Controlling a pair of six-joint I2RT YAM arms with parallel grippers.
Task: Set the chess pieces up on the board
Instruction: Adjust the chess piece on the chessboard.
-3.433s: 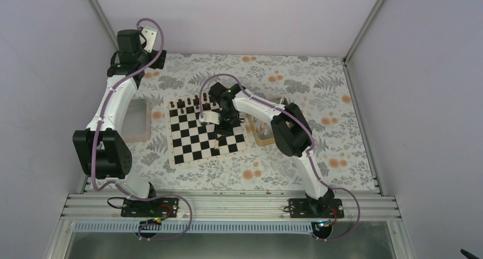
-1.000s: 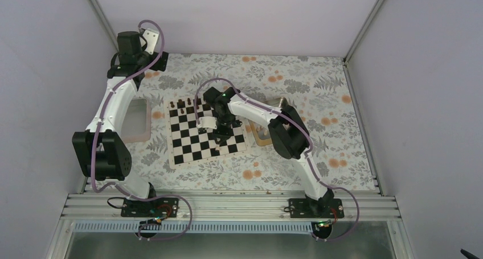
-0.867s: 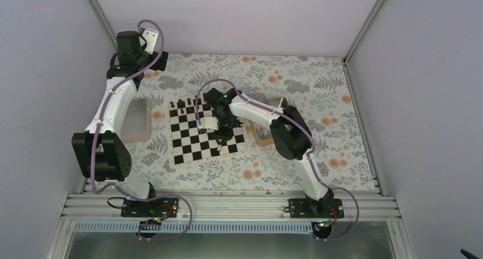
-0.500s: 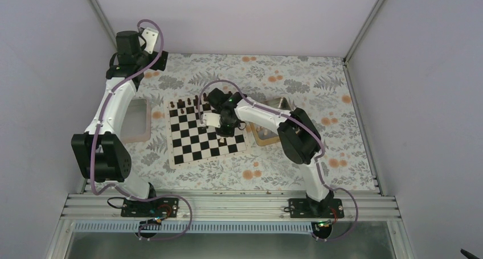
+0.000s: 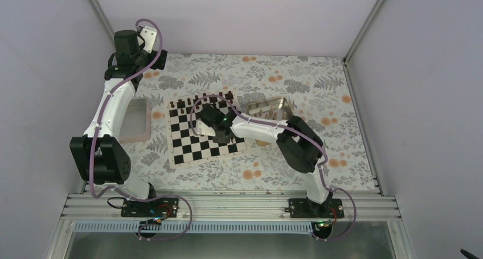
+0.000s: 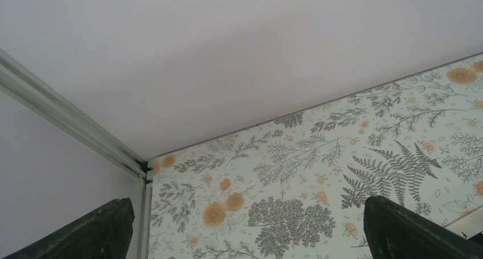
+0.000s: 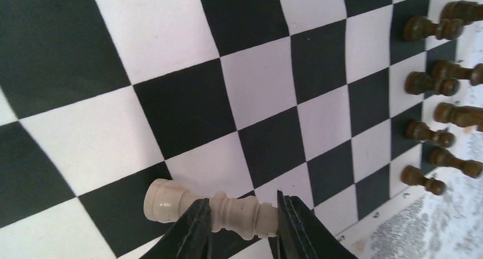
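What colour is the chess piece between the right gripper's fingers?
Light tan chess piece; right wrist view shows it best.

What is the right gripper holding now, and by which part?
The right gripper holds one light tan chess piece, pinched by its slim upper part. The wide base sticks out free past the fingers, over the board.

The left arm (image 5: 114, 108) and right arm (image 5: 256, 127) are built alike: slim white links between bulky black joint housings (image 5: 105, 156). A mauve cable (image 5: 162, 38) loops loosely along each, running down to a black base plate (image 5: 142, 206) with a thin red wire. The tool fingers (image 7: 191, 233) are dark, matte and tapered.
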